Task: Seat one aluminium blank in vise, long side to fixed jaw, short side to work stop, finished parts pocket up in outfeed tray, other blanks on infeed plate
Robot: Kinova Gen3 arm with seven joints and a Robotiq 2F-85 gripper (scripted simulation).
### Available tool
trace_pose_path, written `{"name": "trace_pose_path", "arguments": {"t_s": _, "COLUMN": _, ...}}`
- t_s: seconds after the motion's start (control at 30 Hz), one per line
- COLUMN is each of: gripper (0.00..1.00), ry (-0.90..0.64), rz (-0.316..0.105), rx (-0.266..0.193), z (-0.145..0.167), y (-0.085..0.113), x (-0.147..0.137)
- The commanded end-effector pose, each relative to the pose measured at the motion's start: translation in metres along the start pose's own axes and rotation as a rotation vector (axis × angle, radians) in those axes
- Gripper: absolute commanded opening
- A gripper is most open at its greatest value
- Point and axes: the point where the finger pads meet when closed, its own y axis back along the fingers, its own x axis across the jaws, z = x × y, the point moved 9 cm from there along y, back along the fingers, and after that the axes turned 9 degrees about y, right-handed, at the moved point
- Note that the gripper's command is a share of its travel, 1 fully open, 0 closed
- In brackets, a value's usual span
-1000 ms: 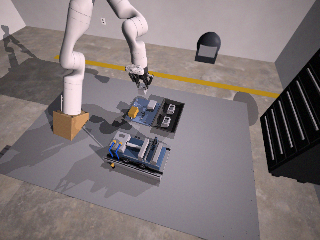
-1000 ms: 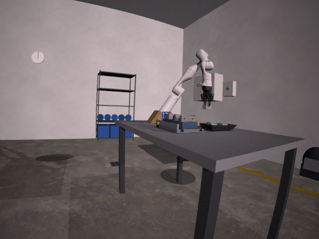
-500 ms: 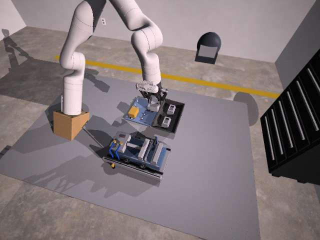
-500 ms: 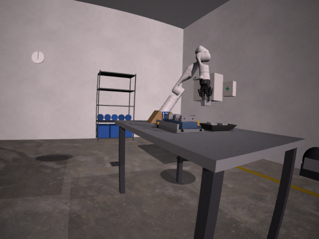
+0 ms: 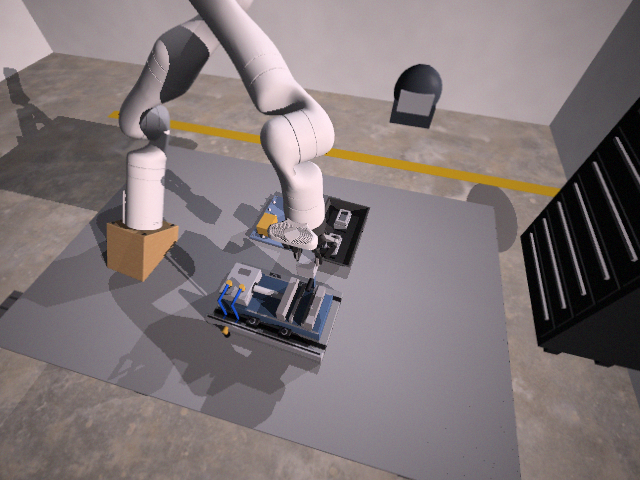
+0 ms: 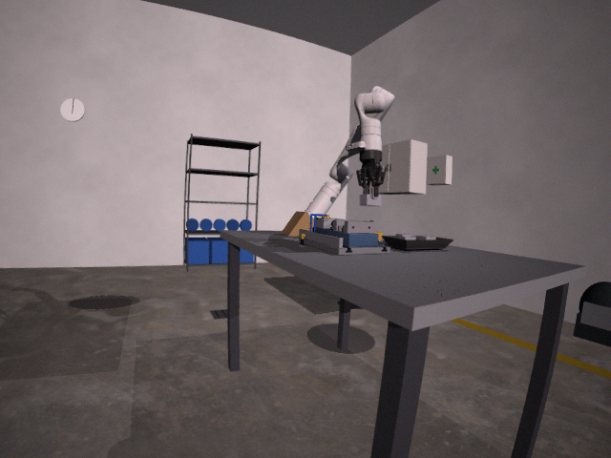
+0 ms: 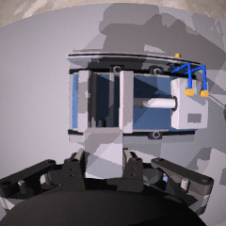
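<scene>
- Clamped on an aluminium blank, the hand hangs well above the vise, fingers pointing straight down.
- Gripping the blank across its narrow width, with a finger pad on each long face, leaves its underside free, so it can drop between the vise blocks without the fingers fouling them.
- Height looks deliberate: in the exterior view the blank hangs well clear of everything on the counter, so it can travel sideways without a knock.
- Below and ahead of the hand, the vise opening shows as a dark slot between two pale blocks; the blank's long side runs roughly parallel with it, which suits seating it against the fixed jaw.
- Hoses mark the far block off to one side, so the fixed jaw should be the block at the opposite end.
- Behind the hand, an orange brass blank rests on the infeed plate, and two finished parts lie in the outfeed tray.
- Work stop: too small to make out.
</scene>
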Motion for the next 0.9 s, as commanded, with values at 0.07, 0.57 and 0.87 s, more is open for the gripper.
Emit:
{"name": "trace_pose_path", "arguments": {"t_s": 0.07, "gripper": 0.00, "ry": -0.028, "rz": 0.028, "rx": 0.007, "z": -0.052, "y": -0.018, "x": 0.005}}
{"name": "trace_pose_path", "arguments": {"t_s": 0.57, "gripper": 0.00, "ry": -0.031, "rz": 0.037, "rx": 0.015, "z": -0.066, "y": -0.022, "x": 0.007}}
{"name": "trace_pose_path", "arguments": {"t_s": 0.87, "gripper": 0.00, "ry": -0.031, "rz": 0.037, "rx": 0.015, "z": -0.066, "y": -0.022, "x": 0.007}}
